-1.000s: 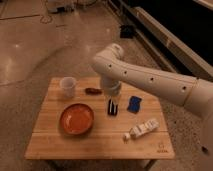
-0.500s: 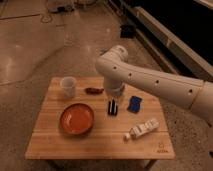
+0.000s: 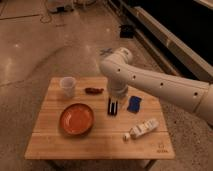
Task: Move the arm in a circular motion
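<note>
gripper (image 3: 113, 108) hangs empty over the table (image 3: 100, 145), fingers slightly apart, since the arm (image 3: 150, 82) only needs room to circle.

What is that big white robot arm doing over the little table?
The thick white robot arm reaches over the light wooden table, its gripper pointing down and holding nothing. An orange round plate, clear plastic cup, blue packet and white bottle lie untouched.
</note>
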{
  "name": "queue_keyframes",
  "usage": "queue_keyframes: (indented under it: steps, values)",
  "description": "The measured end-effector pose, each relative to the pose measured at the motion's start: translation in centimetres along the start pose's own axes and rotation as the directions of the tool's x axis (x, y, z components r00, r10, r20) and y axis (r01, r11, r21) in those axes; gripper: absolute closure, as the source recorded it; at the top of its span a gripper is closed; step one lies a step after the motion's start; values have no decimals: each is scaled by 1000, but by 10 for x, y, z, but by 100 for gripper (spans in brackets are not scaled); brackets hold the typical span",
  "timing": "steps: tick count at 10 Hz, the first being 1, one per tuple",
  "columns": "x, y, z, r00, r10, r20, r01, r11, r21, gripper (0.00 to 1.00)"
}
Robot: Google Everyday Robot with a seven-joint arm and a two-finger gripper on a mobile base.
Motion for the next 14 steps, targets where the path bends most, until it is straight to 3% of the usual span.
queue_keyframes:
  steps: [3,5,8,9,12,14]
  values:
    - [40,27,4,998,59,-2,-59,998,6,56]
    - [41,32,4,999,52,4,-52,999,4,56]
    - [41,2,6,1000,0,-10,0,1000,10,56]
    - [46,3,10,1000,13,-11,-13,1000,7,56]
    - [64,12,16,999,-36,-20,36,999,3,56]
    - [73,0,19,998,-55,-23,55,999,2,56]
